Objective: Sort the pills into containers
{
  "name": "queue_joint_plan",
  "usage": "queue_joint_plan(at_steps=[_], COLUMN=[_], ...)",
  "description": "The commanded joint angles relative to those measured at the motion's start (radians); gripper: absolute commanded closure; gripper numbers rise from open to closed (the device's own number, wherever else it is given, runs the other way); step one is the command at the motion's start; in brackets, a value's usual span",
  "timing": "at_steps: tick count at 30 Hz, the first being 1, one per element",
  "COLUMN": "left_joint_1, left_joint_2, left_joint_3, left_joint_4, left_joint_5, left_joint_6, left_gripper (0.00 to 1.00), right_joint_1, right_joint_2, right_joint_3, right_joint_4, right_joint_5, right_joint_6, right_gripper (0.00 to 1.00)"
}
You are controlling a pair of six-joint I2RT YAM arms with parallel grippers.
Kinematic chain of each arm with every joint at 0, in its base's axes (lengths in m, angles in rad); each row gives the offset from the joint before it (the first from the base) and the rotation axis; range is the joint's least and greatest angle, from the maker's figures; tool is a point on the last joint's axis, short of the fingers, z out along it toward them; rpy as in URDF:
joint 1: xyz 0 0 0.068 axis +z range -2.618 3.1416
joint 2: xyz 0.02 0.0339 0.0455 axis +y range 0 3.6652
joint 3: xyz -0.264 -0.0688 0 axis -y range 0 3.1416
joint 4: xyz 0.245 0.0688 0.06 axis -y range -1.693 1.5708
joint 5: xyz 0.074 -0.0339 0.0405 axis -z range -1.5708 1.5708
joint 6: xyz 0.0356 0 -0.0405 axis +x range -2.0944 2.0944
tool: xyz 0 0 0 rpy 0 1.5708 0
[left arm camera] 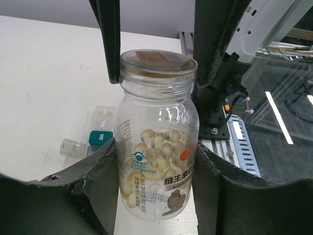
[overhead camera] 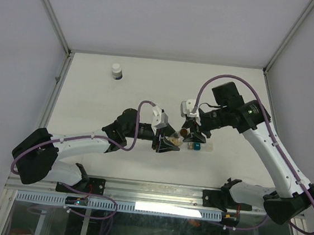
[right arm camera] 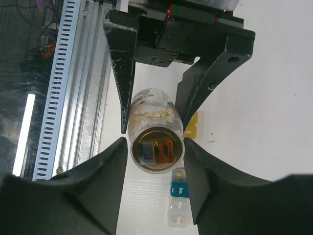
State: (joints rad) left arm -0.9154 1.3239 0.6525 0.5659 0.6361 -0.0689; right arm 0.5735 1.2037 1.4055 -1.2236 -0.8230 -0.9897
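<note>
A clear bottle (left arm camera: 156,147) half full of pale round pills (left arm camera: 157,142) lies tilted between the fingers of my left gripper (left arm camera: 156,166), which is shut on its body. Its amber lid (right arm camera: 156,152) points at the right wrist camera. My right gripper (right arm camera: 155,147) flanks the lid closely, with a thin gap showing at one finger. The yellow container (right arm camera: 192,125) lies on the table just behind the bottle. The teal container (right arm camera: 179,188), joined to clear sections (right arm camera: 177,213), lies below the lid. From above, both grippers meet over the containers (overhead camera: 196,146).
A white bottle with a dark band (overhead camera: 116,70) stands at the back left of the white table (overhead camera: 149,83). A slotted metal rail (right arm camera: 68,88) runs along the near edge beside the arm bases. Enclosure posts frame the table's sides.
</note>
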Motion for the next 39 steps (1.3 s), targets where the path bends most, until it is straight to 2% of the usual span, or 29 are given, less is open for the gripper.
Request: queue_joint_plan(at_steps=[1, 4, 6, 18, 39], left_joint_1=[0.003, 0.003, 0.003, 0.003, 0.004], left_joint_2=[-0.001, -0.002, -0.006, -0.052, -0.062], left_joint_3=[0.047, 0.047, 0.043, 0.006, 0.004], left_joint_4=[0.043, 0.043, 0.044, 0.083, 0.109], left_joint_5=[0.033, 0.038, 0.041, 0.086, 0.112], left_joint_6=[-0.015, -0.017, -0.017, -0.028, -0.041], left_gripper=[1.00, 1.00, 1.00, 1.00, 1.00], right_joint_1=[0.006, 0.006, 0.004, -0.115, -0.104], right_joint_2=[-0.018, -0.021, -0.025, -0.014, 0.001], right_joint_3=[0.013, 0.016, 0.029, 0.080, -0.018], right_joint_4=[0.026, 0.025, 0.027, -0.036, -0.058], right_joint_5=[-0.014, -0.012, -0.013, -0.296, -0.269], right_joint_6=[0.011, 0.013, 0.024, 0.002, -0.036], right_gripper=[0.52, 0.60, 0.62, 0.64, 0.63])
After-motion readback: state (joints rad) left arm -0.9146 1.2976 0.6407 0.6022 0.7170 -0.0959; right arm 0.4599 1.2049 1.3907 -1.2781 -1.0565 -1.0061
